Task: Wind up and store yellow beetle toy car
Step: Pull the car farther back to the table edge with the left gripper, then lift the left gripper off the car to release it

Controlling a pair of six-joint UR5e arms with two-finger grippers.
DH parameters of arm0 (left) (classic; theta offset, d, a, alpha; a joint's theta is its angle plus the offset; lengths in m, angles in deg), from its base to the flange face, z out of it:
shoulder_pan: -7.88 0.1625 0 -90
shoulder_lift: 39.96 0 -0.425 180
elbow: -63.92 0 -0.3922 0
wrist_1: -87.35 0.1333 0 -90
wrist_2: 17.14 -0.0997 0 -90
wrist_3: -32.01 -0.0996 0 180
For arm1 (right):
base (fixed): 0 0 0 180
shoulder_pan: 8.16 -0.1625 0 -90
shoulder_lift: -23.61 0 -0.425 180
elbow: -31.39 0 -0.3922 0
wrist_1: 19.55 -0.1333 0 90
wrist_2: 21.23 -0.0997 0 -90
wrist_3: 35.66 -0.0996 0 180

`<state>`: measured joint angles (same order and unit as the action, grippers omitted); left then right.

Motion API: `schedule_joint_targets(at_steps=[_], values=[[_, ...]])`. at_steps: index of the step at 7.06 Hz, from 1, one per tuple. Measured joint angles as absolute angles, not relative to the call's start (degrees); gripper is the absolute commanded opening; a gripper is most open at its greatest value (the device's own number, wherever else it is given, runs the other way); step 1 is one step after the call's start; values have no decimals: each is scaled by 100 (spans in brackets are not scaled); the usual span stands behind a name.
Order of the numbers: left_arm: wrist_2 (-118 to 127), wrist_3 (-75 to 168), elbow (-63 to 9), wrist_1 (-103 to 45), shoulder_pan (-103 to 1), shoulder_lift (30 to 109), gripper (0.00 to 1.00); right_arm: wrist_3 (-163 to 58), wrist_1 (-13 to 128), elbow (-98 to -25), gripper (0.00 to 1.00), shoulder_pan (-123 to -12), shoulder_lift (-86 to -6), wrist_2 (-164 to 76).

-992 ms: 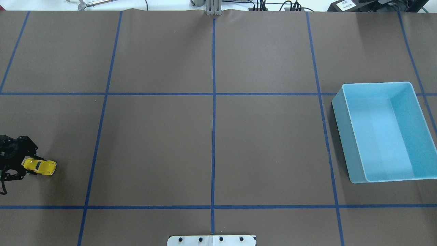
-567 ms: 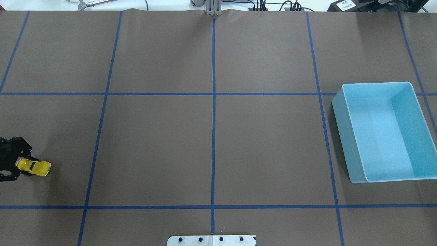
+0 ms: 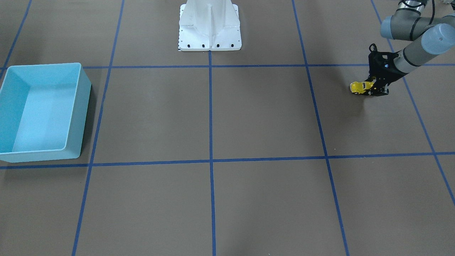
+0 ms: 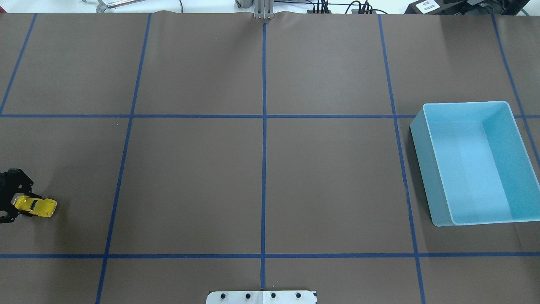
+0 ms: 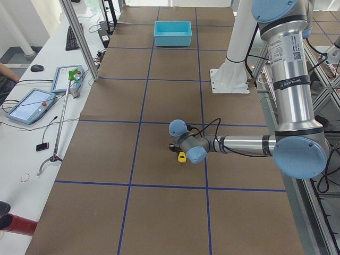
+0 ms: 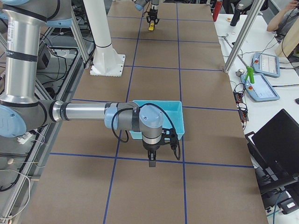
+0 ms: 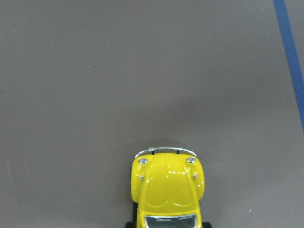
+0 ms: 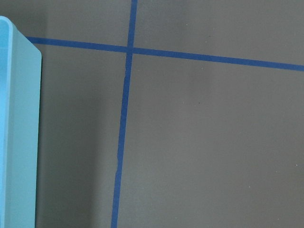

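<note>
The yellow beetle toy car [image 4: 37, 206] sits low on the brown table at the far left edge of the overhead view, nose pointing right. My left gripper [image 4: 17, 205] is shut on its rear end. The front-facing view shows the same grip [image 3: 372, 89] on the car [image 3: 359, 87]. The left wrist view shows only the car's bonnet [image 7: 168, 187]. My right gripper [image 6: 152, 161] shows only in the exterior right view, hanging just beside the light blue bin [image 6: 177, 128]. I cannot tell whether it is open or shut.
The light blue bin [image 4: 438, 198] stands empty at the right side of the table, and its wall shows in the right wrist view [image 8: 19, 142]. The white robot base [image 3: 209, 32] stands at the middle of the near edge. Blue tape lines grid the brown mat.
My left gripper has drawn the car leftward along the table, toward the left edge. The bin has not moved.
</note>
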<state>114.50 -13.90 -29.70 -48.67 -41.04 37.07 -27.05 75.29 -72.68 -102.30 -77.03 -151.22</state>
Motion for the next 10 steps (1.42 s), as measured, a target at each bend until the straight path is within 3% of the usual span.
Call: schedule_joint_targets(at_steps=[7,8,9,10], values=[[11513,-1610,-2817,-4958,-4287,3651,16,-2705,7528,-7272,100,-10230,-7703,-15122],[11518,-1634,-2807,-4971,-4305,3642,38,-2705,7529,-7269,100,-10229,-7703,-15122],[11519,-1684,-2799,-4979,-4316,3635,99,-2704,7528,-7270,100,-10229,-7703,-15122],[11519,-1817,-2783,-4981,-4328,3629,100,-2705,7529,-7270,100,-10230,-7703,-15122]])
